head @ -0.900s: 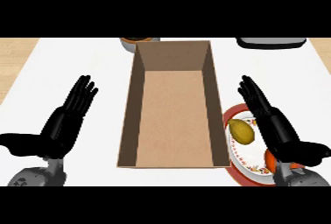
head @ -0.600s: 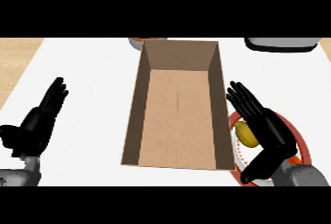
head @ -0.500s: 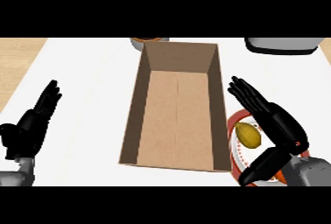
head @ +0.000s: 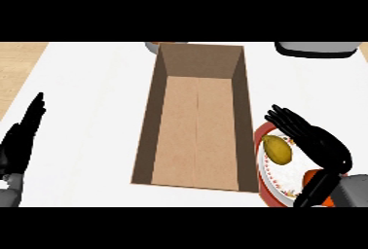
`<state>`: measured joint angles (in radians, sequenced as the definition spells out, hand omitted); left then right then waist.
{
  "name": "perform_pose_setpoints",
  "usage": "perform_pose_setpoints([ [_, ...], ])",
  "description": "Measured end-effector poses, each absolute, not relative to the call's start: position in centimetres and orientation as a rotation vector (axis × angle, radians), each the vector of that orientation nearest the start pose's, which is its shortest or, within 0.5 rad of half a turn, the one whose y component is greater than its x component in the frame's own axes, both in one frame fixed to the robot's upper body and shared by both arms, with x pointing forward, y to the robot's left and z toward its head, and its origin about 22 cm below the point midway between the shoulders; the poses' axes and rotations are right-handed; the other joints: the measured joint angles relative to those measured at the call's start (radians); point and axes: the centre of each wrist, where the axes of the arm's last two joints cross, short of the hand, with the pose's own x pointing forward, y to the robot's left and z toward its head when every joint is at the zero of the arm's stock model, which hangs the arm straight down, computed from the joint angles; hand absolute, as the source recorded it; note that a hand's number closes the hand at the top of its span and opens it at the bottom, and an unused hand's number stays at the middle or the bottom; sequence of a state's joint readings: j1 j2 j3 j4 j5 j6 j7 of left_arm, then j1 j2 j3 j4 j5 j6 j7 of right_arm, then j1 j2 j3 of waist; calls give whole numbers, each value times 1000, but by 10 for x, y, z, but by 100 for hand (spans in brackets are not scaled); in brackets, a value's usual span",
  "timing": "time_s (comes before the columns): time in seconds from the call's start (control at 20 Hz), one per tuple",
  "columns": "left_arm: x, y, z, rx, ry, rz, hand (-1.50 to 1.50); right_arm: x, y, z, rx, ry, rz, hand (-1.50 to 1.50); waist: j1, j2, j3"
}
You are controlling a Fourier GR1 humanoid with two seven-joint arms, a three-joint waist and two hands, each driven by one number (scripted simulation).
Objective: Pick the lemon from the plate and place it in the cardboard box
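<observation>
The white counter (head: 93, 97) carries a long cardboard box (head: 197, 121) at centre, open-topped, its length running from near to far; nothing shows inside it. Just right of the box's near end sits a red-rimmed plate (head: 280, 180), apparently touching or almost touching the box wall. The lemon (head: 277, 149) lies on the far-left part of the plate, near the box. A dark object (head: 316, 48) and a bowl (head: 156, 46) show partly at the far edge.

The right hand (head: 313, 138) is over the plate just right of the lemon, fingers straight and spread, thumb lower down, nothing held. The left hand (head: 22, 138) rests open at the near-left edge, fingers up.

Assessment: the step in hand is the grasp, not yet made. To do it well, the right hand should settle lower so fingers and thumb lie on opposite sides of the lemon across its narrow width, then close. The lemon is rounded and may roll toward the plate rim if nudged from one side only.
</observation>
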<state>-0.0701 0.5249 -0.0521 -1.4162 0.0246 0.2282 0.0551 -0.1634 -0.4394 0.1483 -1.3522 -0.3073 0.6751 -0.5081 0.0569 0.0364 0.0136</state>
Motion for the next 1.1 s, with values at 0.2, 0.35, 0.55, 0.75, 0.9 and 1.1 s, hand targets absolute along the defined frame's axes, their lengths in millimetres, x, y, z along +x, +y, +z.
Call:
perform_pose_setpoints([
  [0.2,261,345,28,578,-1427,-229,0,295,-320,29,621,-1847,649,-150,3,-3,-1],
  [0.35,266,343,29,585,-1427,-234,0,306,-327,47,513,-1868,801,-150,7,-4,-2],
  [0.55,269,343,29,588,-1423,-245,0,316,-329,65,407,-1859,1033,-150,15,-6,-3],
  [0.75,274,339,28,588,-1424,-255,0,322,-329,71,320,-1817,1265,-150,21,-6,-5],
  [0.9,277,337,29,589,-1427,-263,0,327,-323,66,270,-1770,1434,-150,26,-7,-7],
  [1.1,278,335,26,591,-1424,-263,0,335,-320,55,256,-1712,1588,-150,25,-9,-8],
])
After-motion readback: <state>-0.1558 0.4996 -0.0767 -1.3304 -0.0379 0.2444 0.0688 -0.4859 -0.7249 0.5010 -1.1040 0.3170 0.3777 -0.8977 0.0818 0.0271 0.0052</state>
